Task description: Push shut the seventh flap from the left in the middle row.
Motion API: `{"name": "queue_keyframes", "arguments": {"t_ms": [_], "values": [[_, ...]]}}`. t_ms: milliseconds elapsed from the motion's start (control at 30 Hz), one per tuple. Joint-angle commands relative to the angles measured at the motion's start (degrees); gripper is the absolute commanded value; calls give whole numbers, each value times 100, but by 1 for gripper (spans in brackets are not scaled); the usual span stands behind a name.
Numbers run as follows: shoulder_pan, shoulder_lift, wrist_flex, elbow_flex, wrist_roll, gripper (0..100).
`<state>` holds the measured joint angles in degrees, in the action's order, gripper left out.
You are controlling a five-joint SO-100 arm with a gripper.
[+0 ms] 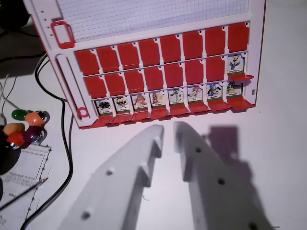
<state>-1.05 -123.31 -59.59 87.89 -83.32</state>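
My white plastic gripper (169, 134) hangs slightly parted, holding nothing, just off the red-and-white flap game board (163, 36)'s near edge, lined up for a push.

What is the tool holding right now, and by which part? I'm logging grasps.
Nothing. The tool is open, empty, short of the red game board.

A hobby robotics bench: white tabletop (283, 143), loose black cables (67, 143), printed sheet (24, 167).
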Motion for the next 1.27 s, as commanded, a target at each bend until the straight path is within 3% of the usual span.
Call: {"name": "queue_keyframes", "arguments": {"t_ms": [0,467,1233], "values": [[-97,-659,-123,18,-114,2],[-193,-1661,-202,466,-492,2],[-202,-1942,-448,571,-396,2]]}}
